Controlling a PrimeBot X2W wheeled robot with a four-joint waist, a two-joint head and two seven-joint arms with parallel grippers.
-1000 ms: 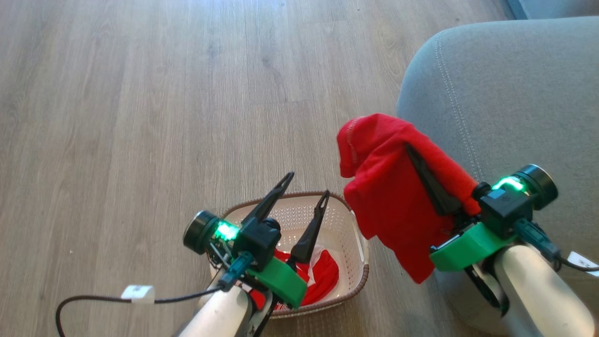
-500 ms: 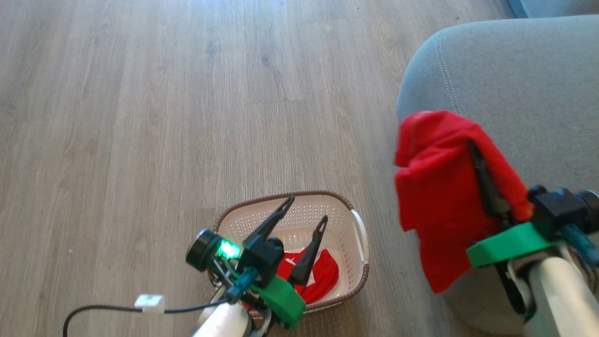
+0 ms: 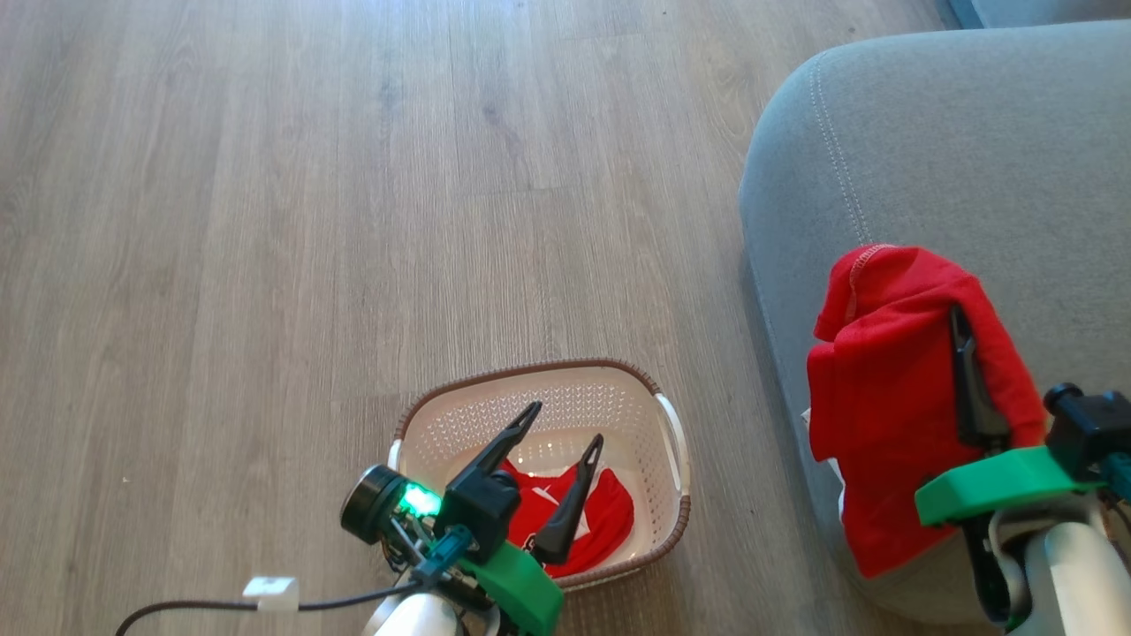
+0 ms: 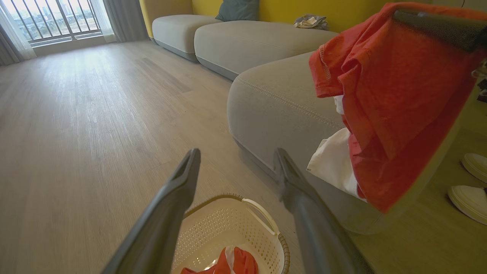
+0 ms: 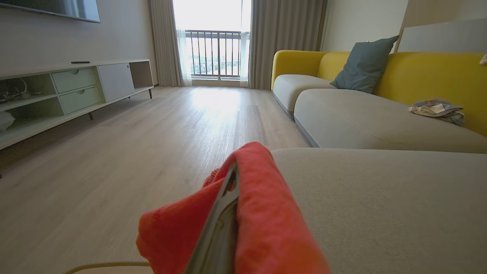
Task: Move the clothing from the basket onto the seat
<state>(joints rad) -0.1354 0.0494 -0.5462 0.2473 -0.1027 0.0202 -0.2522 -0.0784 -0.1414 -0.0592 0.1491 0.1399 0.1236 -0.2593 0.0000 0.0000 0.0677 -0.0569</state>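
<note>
Arms first. Got the right hand (image 3: 952, 322) raised on the right, pale forearm coming up from the near edge, clamped on the plain red garment (image 3: 884, 424). One dark finger lying on top of the cloth, the other buried under it. Got the left hand (image 3: 566, 424) lower down on the left, hovering above the basket (image 3: 530, 369), fingers spread apart with nothing between them, tips aimed far and slightly right.

Onto the clothing. Seeing the plain red garment draped over the right hand in a loose bundle, hanging down by the left edge of the seat (image 3: 937, 132) close to its rounded corner, with a white bit of cloth peeking out low on its left side. Can't tell if touching the cushion or just hanging in front of it. Spotted the striped garment (image 3: 610, 521), red with white bands, crumpled in the near-right part of the basket.

Basket parked on the pale wood-look floor (image 3: 265, 221), just left of the seat. Further off: more grey sofa sections (image 5: 361, 121) with a yellow back, a blue-grey cushion (image 5: 365, 64), a crumpled cloth (image 5: 437, 108) on one section, a low cabinet (image 5: 76, 87) off to the left, curtains and a railed window (image 5: 217, 49) at the far end. Also pale slippers (image 4: 471, 179) on the floor near the seat.
</note>
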